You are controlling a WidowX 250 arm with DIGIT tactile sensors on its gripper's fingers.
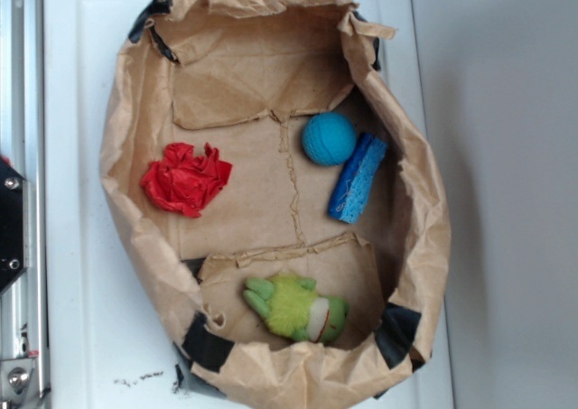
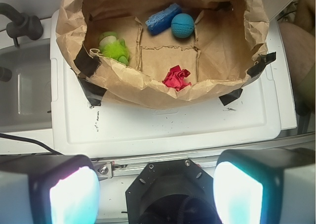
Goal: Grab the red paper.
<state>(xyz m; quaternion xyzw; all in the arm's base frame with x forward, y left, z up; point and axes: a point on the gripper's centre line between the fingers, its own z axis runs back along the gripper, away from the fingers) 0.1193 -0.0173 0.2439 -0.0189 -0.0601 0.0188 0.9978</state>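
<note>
**Red paper untouched, reach not yet begun**

Nearest the wrist camera, the gripper (image 2: 155, 192) sits low at the bottom of the view, its two pale fingers (image 2: 71, 197) standing wide apart with nothing between them. It hangs back over the near edge of the white counter (image 2: 163, 130), well short of the bag.

Beyond that bare strip of counter lies the brown paper bag (image 2: 123, 88), opened out flat like a shallow tray and taped at the corners with black tape (image 2: 91, 93). Just inside its near wall sits the red paper (image 2: 177, 78), a crumpled wad lying loose on the bag's floor, clear of everything else. In the overhead view it (image 1: 186, 178) rests toward the left side of the bag, apart from the other items.

Farther in, a green plush toy (image 2: 114, 47) lies to the left. At the far side a blue ball (image 2: 183, 25) sits beside a blue sponge (image 2: 164, 17), the two nearly touching.

By my reading the task is at its very start: nothing is grasped. Left to do are the move forward over the bag's wall, the descent onto the wad, and the closing of the jaws.
</note>
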